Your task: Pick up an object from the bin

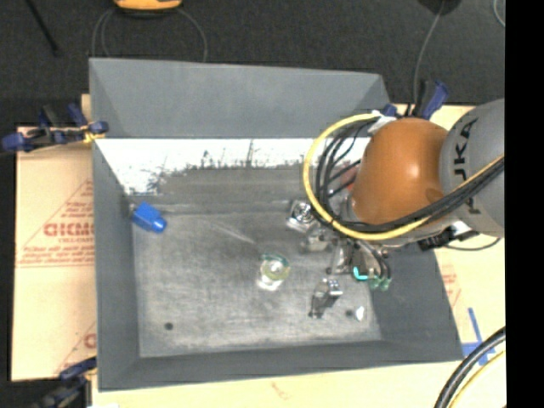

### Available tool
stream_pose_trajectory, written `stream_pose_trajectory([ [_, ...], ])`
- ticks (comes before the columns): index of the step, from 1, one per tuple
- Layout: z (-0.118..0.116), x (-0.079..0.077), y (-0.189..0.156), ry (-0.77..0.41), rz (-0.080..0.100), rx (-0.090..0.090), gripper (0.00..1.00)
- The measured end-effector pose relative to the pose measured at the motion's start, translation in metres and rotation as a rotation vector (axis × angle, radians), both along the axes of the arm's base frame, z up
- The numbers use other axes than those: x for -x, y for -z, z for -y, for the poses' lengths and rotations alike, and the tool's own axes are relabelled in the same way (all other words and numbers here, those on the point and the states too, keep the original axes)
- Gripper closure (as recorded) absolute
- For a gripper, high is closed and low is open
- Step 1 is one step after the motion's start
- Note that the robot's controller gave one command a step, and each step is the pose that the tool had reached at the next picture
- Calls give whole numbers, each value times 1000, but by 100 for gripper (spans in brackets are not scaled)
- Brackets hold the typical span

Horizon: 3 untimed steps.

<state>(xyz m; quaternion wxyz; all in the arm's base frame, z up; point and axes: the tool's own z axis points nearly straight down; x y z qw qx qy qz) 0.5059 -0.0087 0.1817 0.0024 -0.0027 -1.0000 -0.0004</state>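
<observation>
Right now the arm's fingers (pixel 320 301) hang low over the grey floor of the bin (pixel 115 296), toward its front and to the right side of the view. I cannot tell if they are open or closed. They are over bare floor, not right on top of any one thing.

Closest to them is a tiny white bit (pixel 358 314), just to their right, close to the bin's right wall. To their left lies a small clear cup (pixel 273 272), round, with a bit of green in it. It is near the fingers but not touching them.

Farther back is a shiny silver thing (pixel 299 215), right beside the arm. Well apart from all of these, a blue chunk (pixel 149 218) lies by the left wall, near the back.

Above the fingers I see the arm's round orange cover (pixel 399 177), with yellow and black cables (pixel 327 155) looped around it.
</observation>
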Motion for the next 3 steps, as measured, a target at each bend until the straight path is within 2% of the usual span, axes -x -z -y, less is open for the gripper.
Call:
stream_pose_trajectory([
  [1,-10,-59,111,78,15,-2,0],
  [2,-10,-61,105,77,23,-1,100],
  [3,-6,-63,-58,139,17,0,100],
])
